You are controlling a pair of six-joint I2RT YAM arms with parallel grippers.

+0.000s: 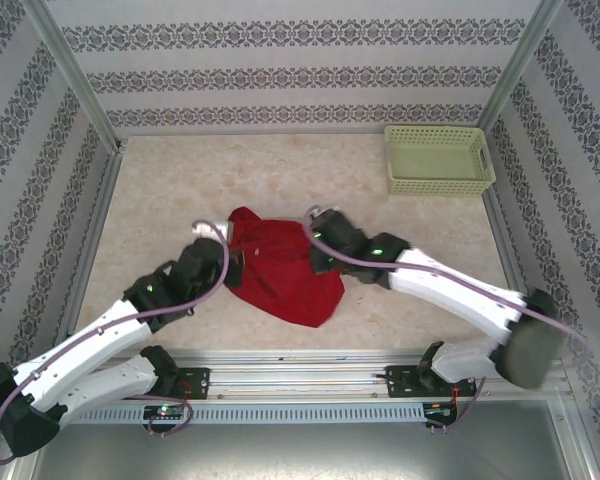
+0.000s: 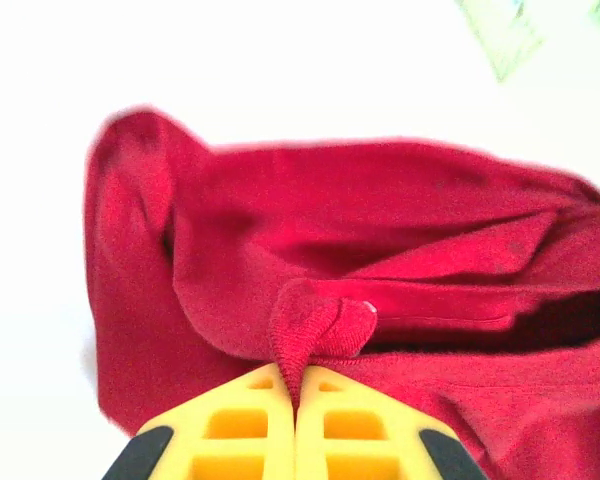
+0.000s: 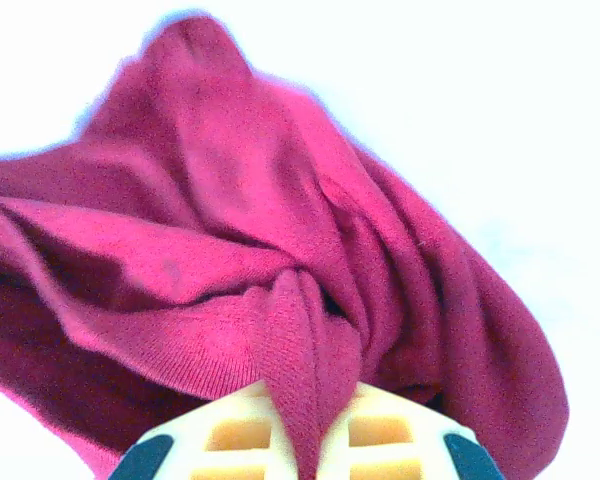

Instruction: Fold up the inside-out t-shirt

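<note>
The inside-out t-shirt (image 1: pixel 285 268) is a bright red crumpled heap on the table between the two arms. My left gripper (image 1: pixel 237 270) is at its left edge, shut on a pinched fold of red cloth (image 2: pixel 298 345) that rises between the yellow fingers (image 2: pixel 245 430). My right gripper (image 1: pixel 315 262) is at the shirt's right side, shut on a thicker bunch of the same cloth (image 3: pixel 310 380) squeezed between its pale yellow fingers (image 3: pixel 400 435). The shirt (image 3: pixel 230 250) spreads away from both grips in loose folds.
A pale green lattice basket (image 1: pixel 438 160) stands at the back right corner of the table. Patterned walls and metal posts close in the left, back and right sides. Bare marble tabletop (image 1: pixel 180 190) lies left of and behind the shirt.
</note>
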